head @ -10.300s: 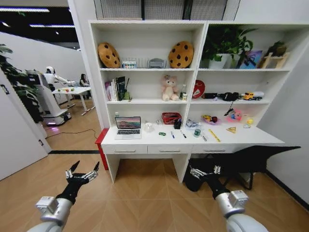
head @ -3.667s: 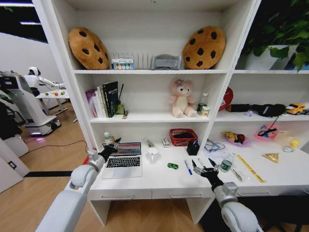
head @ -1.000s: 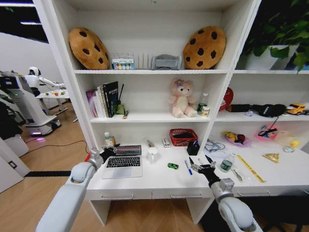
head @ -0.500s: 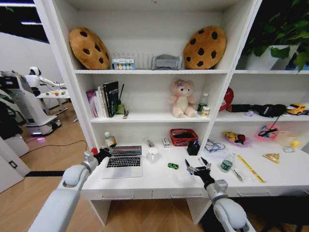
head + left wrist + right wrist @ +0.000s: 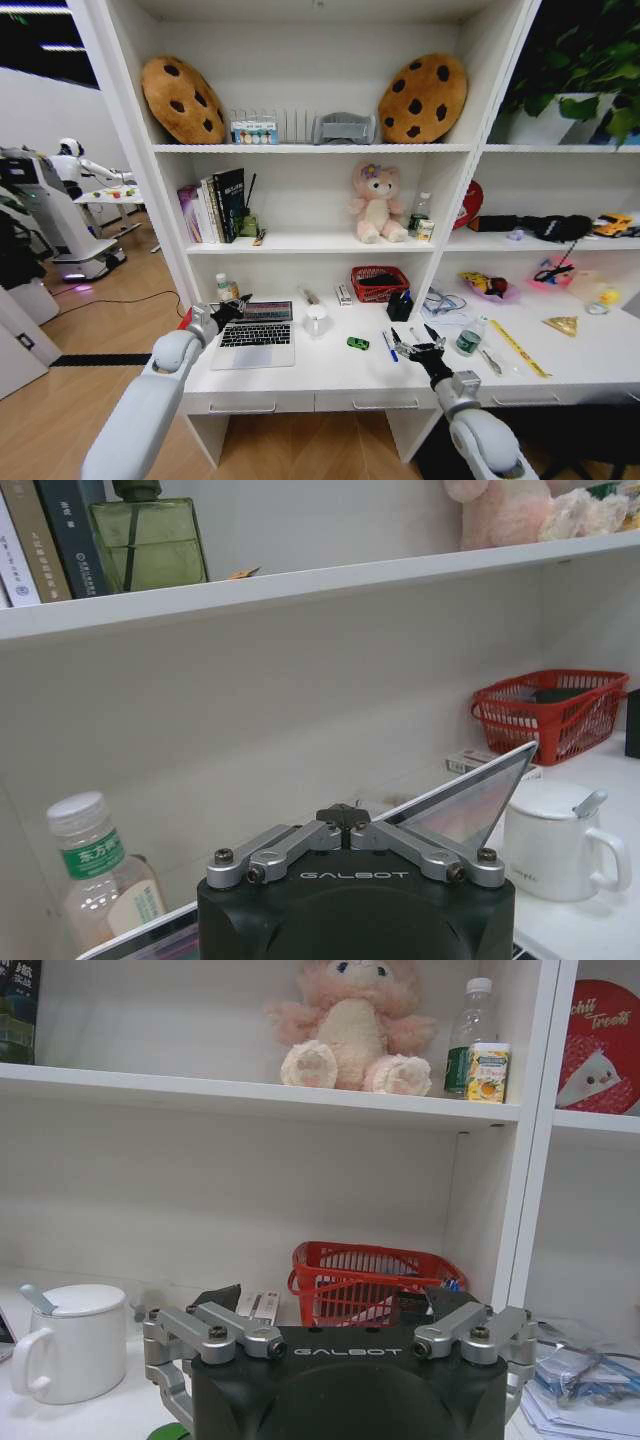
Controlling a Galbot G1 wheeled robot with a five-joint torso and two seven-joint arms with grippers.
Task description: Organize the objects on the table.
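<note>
While the robot stands close before the long white table (image 5: 300, 385), both arms reach over its top. The left gripper (image 5: 232, 310) sits at the upper left corner of the silver laptop's (image 5: 255, 345) open screen; in the left wrist view its linkage bars are drawn together at the centre and the corner of the screen (image 5: 470, 805) rises just behind them, so the fingers look closed at the lid's edge, though actual contact with the lid cannot be made out. A small bottle with a green label (image 5: 226, 289) stands just beside the laptop, against the back panel. The right gripper (image 5: 420, 343) hovers well above the table with its fingers spread apart and nothing between them, between the blue pen (image 5: 388, 347) and a second small bottle (image 5: 468, 338). The tiny green toy car (image 5: 357, 343) lies near the laptop's right side, apart from the pen. A white mug (image 5: 317, 319) with a lid stands behind the car, and a red basket (image 5: 378, 283) rests near the back wall. The yellow ruler (image 5: 518, 349) lies slantwise farther right.
</note>
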